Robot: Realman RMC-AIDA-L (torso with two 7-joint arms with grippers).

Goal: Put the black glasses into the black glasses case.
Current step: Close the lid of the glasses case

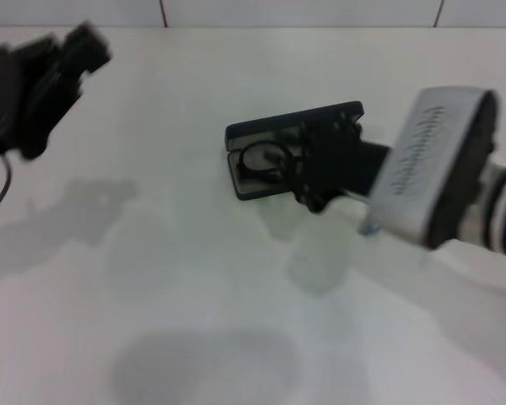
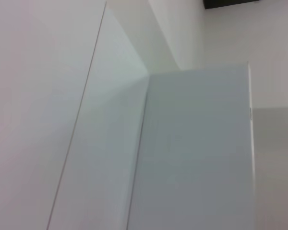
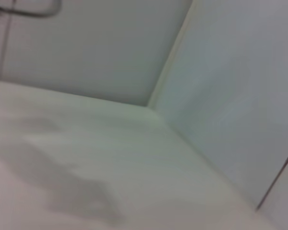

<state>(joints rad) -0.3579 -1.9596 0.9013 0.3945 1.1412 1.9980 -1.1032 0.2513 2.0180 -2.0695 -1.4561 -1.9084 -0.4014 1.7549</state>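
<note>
Right arm's silver wrist housing (image 1: 434,164) nearest; right gripper (image 1: 320,164) over open black glasses case (image 1: 261,135), fingers unreadable. Black glasses (image 1: 261,160) seemingly inside case. Release gently, lift clear of lid. Left gripper (image 1: 67,63) parked well apart from case, fingers unclear.

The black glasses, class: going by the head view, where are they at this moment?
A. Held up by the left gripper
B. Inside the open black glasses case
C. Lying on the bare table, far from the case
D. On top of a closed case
B: a lens of the black glasses shows inside the open black glasses case, with the right gripper over it.
</note>
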